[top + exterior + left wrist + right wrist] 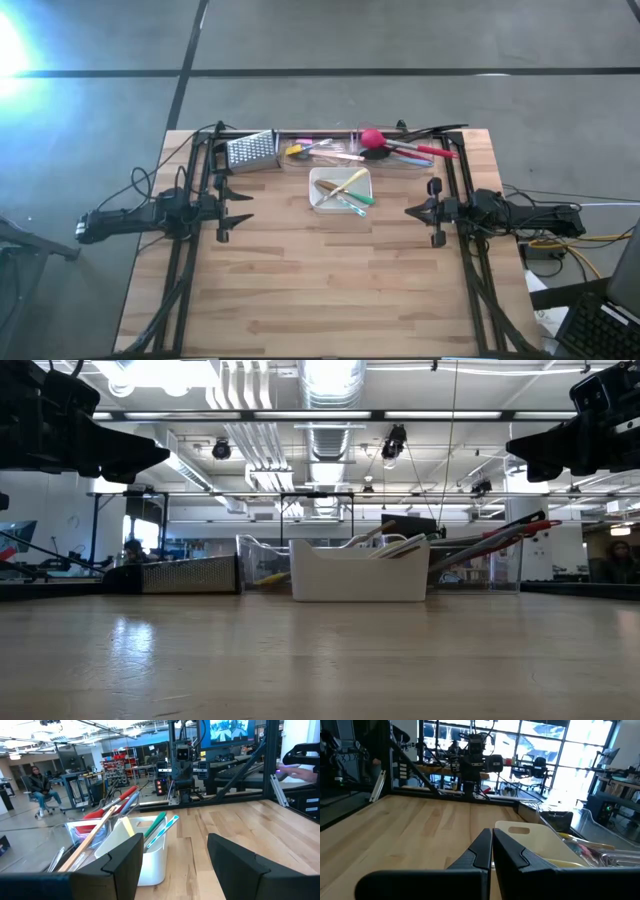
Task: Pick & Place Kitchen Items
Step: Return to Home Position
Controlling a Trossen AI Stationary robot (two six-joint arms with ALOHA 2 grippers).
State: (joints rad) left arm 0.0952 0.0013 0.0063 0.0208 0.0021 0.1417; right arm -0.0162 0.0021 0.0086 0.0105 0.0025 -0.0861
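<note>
The sorting looks finished. No utensil lies loose on the table (pixel 330 290) around the tray (pixel 316 200); every kitchen item in sight but the grater sits in a container. The tray holds the yellow knife (pixel 350 183) with a green-handled piece (pixel 358 200) beside it. Just behind the tray and to its left, the left bin (pixel 296 163) holds small yellow, pink and blue pieces (pixel 315 150). Behind the tray and to its right, the right bin (pixel 412 164) holds the pink spoon (pixel 371 137), a black spoon (pixel 378 154) and a red spatula (pixel 432 150) with other long handles. The grater (pixel 252 150) stands farther left than the left bin, outside any container; I judge it is not meant to be sorted.

The left gripper (pixel 238 206) hangs well to the tray's left, raised off the wood. Its fingers are spread with nothing between them, and its wrist view looks at the tray through the gap. The right gripper (pixel 410 211) hangs to the tray's right, somewhat nearer the tray and also raised. Its fingers are pressed together on nothing.

With both arms empty and facing each other across the tray, the placing seems done. What remains, as I judge it, is only for the arms to settle into their rest pose.
</note>
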